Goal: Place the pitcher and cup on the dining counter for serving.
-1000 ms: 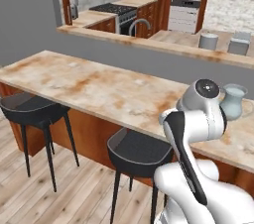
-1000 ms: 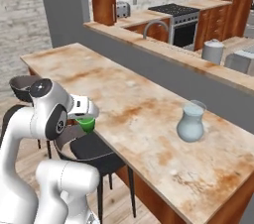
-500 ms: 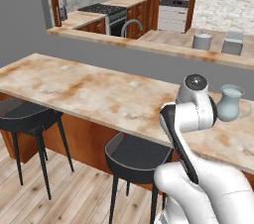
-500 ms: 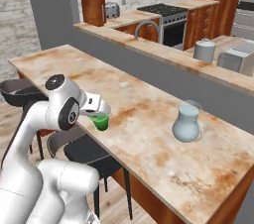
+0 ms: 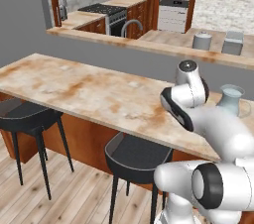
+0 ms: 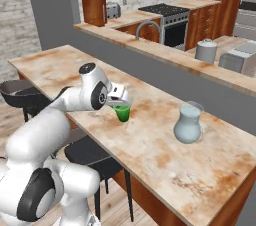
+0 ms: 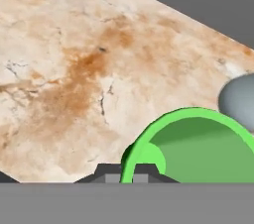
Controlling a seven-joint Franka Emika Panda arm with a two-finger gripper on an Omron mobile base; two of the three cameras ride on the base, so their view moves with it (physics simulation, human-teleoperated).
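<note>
My claw [image 6: 120,101] was clamped on the rim of the cup [image 6: 122,113], which hung over the dining counter [image 6: 150,145]; whether its base touched the stone I could not tell. The pitcher [image 6: 188,123] stood upright on the same top, well apart. I judged the risk to be a release made too high, which would tip the cup or send it off the near edge.

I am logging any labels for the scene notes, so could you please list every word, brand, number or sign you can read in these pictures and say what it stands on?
None: no readable text, number or sign stands anywhere.
The cup in the pincer, the pitcher and the dining counter are plain.
The oven and canister behind show no markings at this size.
</note>
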